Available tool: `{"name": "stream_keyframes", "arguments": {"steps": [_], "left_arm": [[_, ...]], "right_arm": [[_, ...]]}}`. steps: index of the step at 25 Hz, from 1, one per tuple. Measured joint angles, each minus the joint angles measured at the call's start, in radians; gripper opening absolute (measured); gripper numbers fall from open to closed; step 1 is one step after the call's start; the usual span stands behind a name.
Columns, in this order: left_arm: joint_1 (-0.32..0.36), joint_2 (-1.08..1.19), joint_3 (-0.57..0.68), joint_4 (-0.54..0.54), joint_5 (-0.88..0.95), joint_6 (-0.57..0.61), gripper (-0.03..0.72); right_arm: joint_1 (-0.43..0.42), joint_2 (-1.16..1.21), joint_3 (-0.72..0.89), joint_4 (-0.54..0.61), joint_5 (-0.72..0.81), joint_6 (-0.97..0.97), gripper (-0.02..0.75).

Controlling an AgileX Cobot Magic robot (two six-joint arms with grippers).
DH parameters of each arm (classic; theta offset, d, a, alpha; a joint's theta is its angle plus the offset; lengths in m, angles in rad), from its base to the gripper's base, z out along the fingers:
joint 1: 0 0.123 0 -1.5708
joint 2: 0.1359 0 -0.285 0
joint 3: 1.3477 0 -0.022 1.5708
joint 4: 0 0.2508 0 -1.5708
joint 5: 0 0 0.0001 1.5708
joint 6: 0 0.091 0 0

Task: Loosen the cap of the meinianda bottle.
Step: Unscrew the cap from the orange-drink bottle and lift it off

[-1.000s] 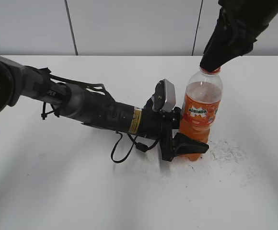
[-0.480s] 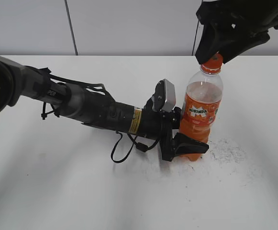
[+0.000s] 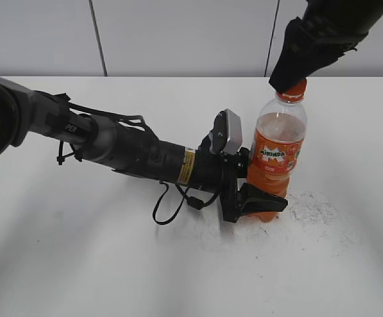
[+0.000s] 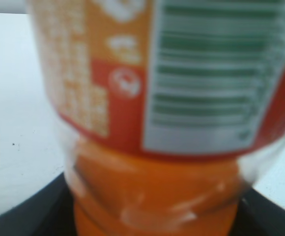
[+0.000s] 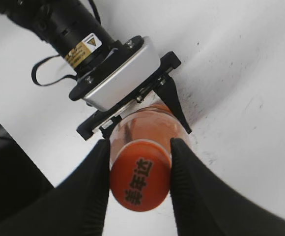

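Both fingers of the right gripper [image 5: 138, 167] have closed back onto the cap [image 5: 139, 182] — lifted off half a second ago — so another loosening twist seems under way, while the left gripper [image 3: 254, 198] clamps the upright meinianda bottle [image 3: 275, 158] low on the table [image 3: 79, 264].

The left arm lies low and reaches to the right across the middle. Its wrist is level. The left gripper [image 3: 261, 201] is closed around the bottom part of the meinianda bottle [image 3: 277, 155], with one black finger on each side.

The right arm comes down from the top right. The right gripper [image 5: 138, 169] points down, and its two black fingers [image 5: 97, 172] press on both sides of the cap [image 5: 140, 183].
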Motion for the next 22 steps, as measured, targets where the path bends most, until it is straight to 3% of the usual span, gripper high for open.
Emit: {"name": "stream_keyframes", "arguments": {"steps": [4,7,9,12,15,18,22], "left_arm": [[0.000,0.000,0.000,0.000,0.000,0.000,0.512],[0.000,0.000,0.000,0.000,0.000,0.000,0.512],[0.000,0.000,0.000,0.000,0.001,0.000,0.512],[0.000,0.000,0.000,0.001,-0.001,0.000,0.512],[0.000,0.000,0.000,0.001,-0.001,0.000,0.512],[0.000,0.000,0.000,0.002,-0.001,0.000,0.512],[0.000,0.000,0.000,0.002,-0.001,0.000,0.512]], "right_arm": [[0.000,0.000,-0.001,0.007,0.004,-0.324,0.272],[0.000,0.000,-0.001,0.009,0.003,-0.387,0.273],[0.000,0.000,-0.001,0.009,-0.005,-0.364,0.312],[0.000,0.000,-0.001,0.010,-0.034,-0.194,0.500],[0.000,0.000,-0.001,0.010,-0.041,0.028,0.585],[0.000,0.000,-0.001,0.008,-0.014,0.265,0.547],[0.000,0.000,-0.001,0.002,0.002,0.368,0.393]]}}
